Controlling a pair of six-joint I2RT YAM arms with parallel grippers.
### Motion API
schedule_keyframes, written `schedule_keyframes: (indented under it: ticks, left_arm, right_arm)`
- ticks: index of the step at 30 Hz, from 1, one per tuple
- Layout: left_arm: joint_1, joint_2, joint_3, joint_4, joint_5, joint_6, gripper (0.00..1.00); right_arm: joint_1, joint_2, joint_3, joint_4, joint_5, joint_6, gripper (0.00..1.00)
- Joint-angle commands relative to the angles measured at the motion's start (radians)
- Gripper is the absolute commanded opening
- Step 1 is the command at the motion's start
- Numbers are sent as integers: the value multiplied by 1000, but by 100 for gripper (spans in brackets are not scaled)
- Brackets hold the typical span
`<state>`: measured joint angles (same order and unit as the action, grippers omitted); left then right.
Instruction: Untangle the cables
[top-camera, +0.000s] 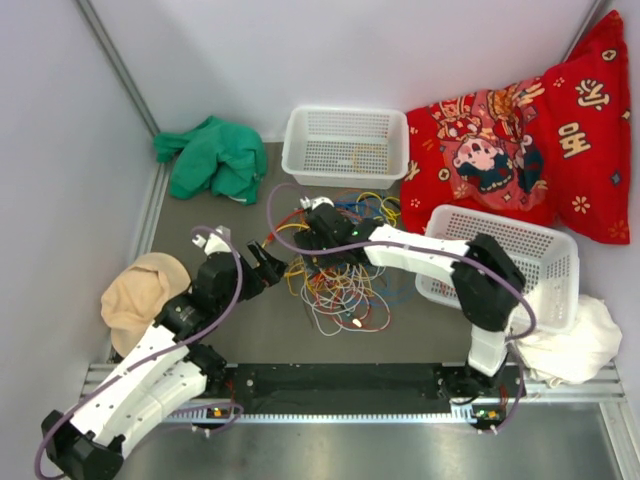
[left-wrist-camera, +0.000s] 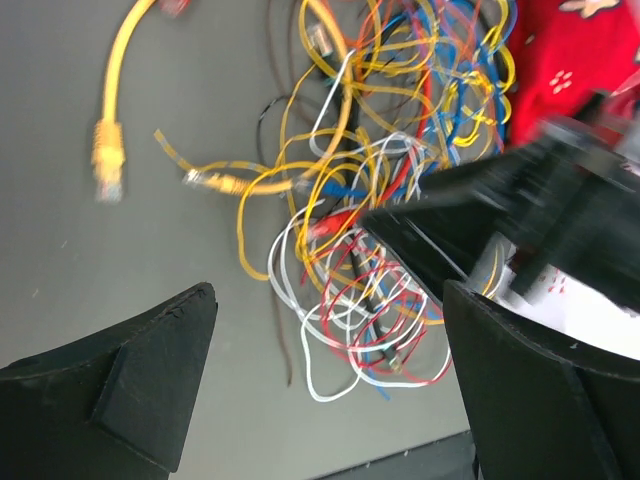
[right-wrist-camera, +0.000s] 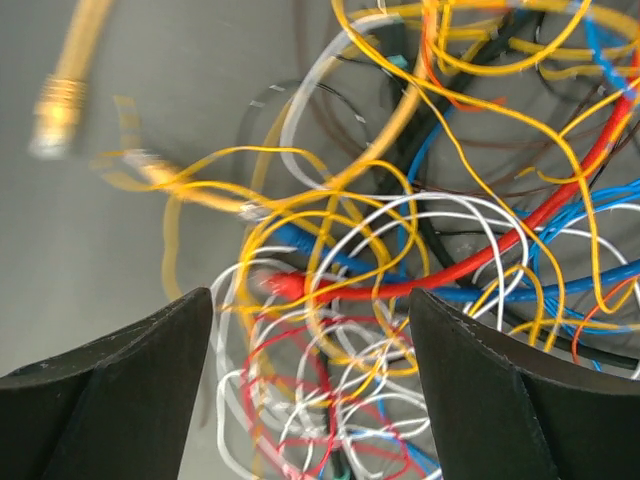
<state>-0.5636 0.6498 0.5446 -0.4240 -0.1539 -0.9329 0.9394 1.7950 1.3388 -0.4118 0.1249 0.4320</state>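
Left wrist view: the black left gripper (left-wrist-camera: 325, 300) stands wide apart, empty, just beside the heap of thin yellow, red, blue and white cables (left-wrist-camera: 370, 260) on the grey table (left-wrist-camera: 60, 170). The right gripper (right-wrist-camera: 310, 300), parted too, hovers over it. Better to pinch one loose outer strand than the knot.

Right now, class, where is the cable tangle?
In the top view the cables lie mid-table, just in front of the rear basket, with the left claw close on their left.
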Motion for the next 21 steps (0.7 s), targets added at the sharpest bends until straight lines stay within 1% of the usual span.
schedule_keyframes:
  ticks: [1, 3, 5, 6, 7, 9, 10, 11, 12, 16, 17, 19, 20, 21]
  left_arm:
    - [-1, -51, 54, -94, -9, -15, 99]
    - [-1, -84, 52, -119, -19, -17, 99]
    - [-1, -114, 43, -127, -32, -20, 99]
    - [-1, -121, 41, -131, -35, -21, 99]
    - [-1, -127, 38, -133, -35, -23, 99]
    - [-2, -136, 37, -136, -38, -23, 99]
    - [-1, -136, 38, -139, -39, -23, 99]
    - [-1, -134, 41, -144, -41, -21, 99]
    - [-1, -133, 43, -142, -44, -21, 99]
    - [-1, -134, 46, -130, -53, -12, 99]
    - [-1, -133, 48, -124, -56, -7, 99]
    - [-1, -134, 52, -114, -67, 6, 99]
    - [-1, -134, 60, -99, -70, 14, 99]
    - [-1, -136, 64, -90, -73, 34, 99]
  right_arm:
    - [-5, 101, 109, -64, 64, 39, 79]
    - [-5, 136, 106, -61, 85, 51, 79]
    - [-5, 162, 109, -64, 93, 54, 76]
    - [-7, 173, 112, -62, 85, 54, 70]
    - [-7, 191, 112, -59, 84, 54, 62]
    - [-7, 187, 90, -47, 82, 65, 39]
    - [-5, 158, 74, -20, 82, 74, 22]
    - [-5, 140, 57, -3, 84, 77, 14]
    - [-4, 112, 24, 8, 91, 83, 0]
    - [21, -38, -36, 33, 131, 90, 0]
    - [30, -122, -43, 33, 139, 85, 0]
    - [76, -210, -58, 28, 156, 65, 0]
    - [96, -289, -55, 18, 165, 57, 0]
    - [128, -333, -47, 10, 174, 51, 0]
